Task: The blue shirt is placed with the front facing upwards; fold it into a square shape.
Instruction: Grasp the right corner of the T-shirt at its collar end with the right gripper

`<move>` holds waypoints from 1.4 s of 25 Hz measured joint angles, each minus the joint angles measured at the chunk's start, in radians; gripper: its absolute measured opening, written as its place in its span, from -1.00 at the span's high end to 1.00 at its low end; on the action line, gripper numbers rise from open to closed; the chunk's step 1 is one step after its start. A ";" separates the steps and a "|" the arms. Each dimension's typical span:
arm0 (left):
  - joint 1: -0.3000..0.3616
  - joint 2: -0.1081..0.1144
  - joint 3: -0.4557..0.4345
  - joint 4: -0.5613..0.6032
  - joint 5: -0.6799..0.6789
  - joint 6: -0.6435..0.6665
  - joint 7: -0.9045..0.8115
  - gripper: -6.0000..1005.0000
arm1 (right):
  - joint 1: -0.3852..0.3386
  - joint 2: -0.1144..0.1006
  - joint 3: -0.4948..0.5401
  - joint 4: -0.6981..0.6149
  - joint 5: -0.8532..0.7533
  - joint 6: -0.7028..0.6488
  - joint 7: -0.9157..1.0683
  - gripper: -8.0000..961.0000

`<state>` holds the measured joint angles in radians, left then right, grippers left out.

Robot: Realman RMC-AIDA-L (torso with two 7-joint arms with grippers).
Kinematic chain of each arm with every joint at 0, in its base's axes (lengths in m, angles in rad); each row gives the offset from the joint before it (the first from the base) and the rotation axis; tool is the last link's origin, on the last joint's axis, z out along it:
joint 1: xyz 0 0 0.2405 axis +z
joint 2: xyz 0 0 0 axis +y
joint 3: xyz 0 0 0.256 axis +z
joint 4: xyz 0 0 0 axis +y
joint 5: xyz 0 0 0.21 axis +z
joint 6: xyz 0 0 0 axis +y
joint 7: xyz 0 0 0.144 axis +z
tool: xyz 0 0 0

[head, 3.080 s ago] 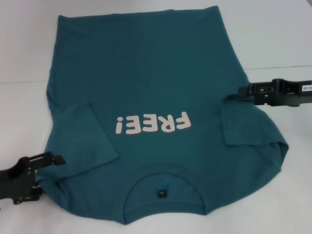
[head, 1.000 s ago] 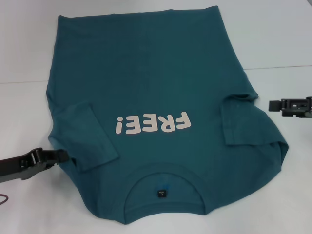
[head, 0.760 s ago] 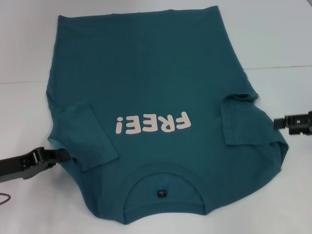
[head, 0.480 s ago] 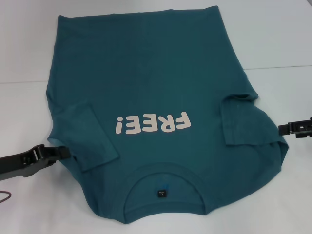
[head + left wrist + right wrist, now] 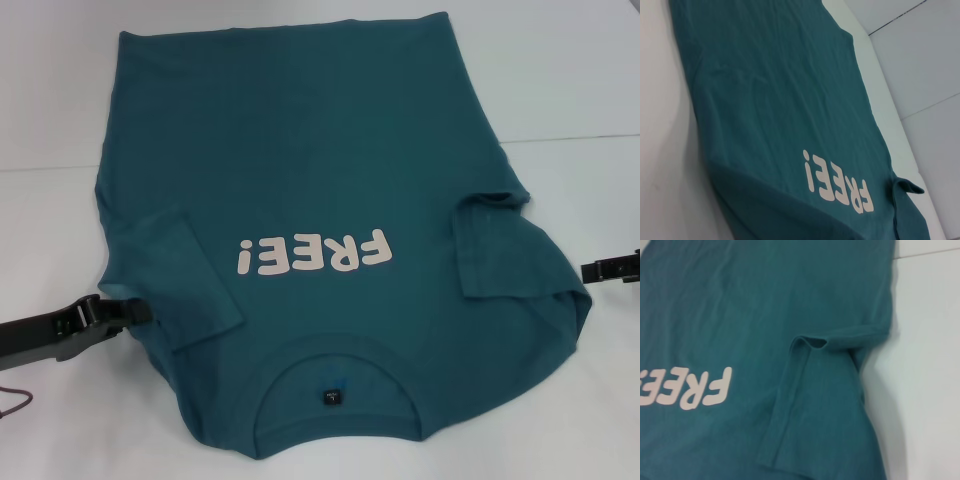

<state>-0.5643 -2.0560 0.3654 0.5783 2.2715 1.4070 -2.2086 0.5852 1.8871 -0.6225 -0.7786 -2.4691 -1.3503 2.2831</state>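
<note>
The blue shirt (image 5: 320,180) lies flat on the white table, front up, with its collar and small dark neck label (image 5: 331,397) on the near side. The pale "FREE!" lettering (image 5: 312,254) reads upside down from here. Both sleeves are folded inward onto the chest, the left sleeve (image 5: 175,275) and the right sleeve (image 5: 500,245). My left gripper (image 5: 125,313) sits low at the shirt's near-left edge, its tip meeting the cloth by the folded sleeve. My right gripper (image 5: 600,269) shows only its tip at the right border, just off the shirt's shoulder. The wrist views show the shirt (image 5: 780,100) and the folded right sleeve (image 5: 815,405).
The white table (image 5: 580,80) has a thin seam line running across it behind the shirt's middle. A thin cable (image 5: 20,400) lies at the near-left corner. Bare table flanks the shirt on both sides.
The right gripper has drawn back from the folded right sleeve, moving outward and nearer, almost out of view. The left gripper has turned and slid right up to the shirt's left edge.
</note>
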 joint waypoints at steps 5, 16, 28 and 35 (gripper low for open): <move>-0.001 -0.001 -0.002 0.000 0.000 -0.002 -0.001 0.89 | 0.013 0.019 -0.046 0.031 -0.001 0.079 0.000 -0.66; 0.001 -0.001 -0.003 0.000 0.000 -0.003 -0.003 0.89 | 0.056 0.030 -0.091 0.112 -0.001 0.175 0.007 -0.66; 0.001 -0.003 -0.002 -0.002 0.000 -0.014 -0.003 0.89 | 0.072 0.052 -0.110 0.119 -0.055 0.204 0.035 -0.66; 0.005 -0.004 -0.005 -0.002 0.000 -0.017 -0.003 0.89 | 0.090 0.068 -0.112 0.119 -0.056 0.201 0.028 -0.66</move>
<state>-0.5597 -2.0598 0.3609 0.5767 2.2718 1.3899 -2.2120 0.6749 1.9555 -0.7343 -0.6595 -2.5250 -1.1489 2.3108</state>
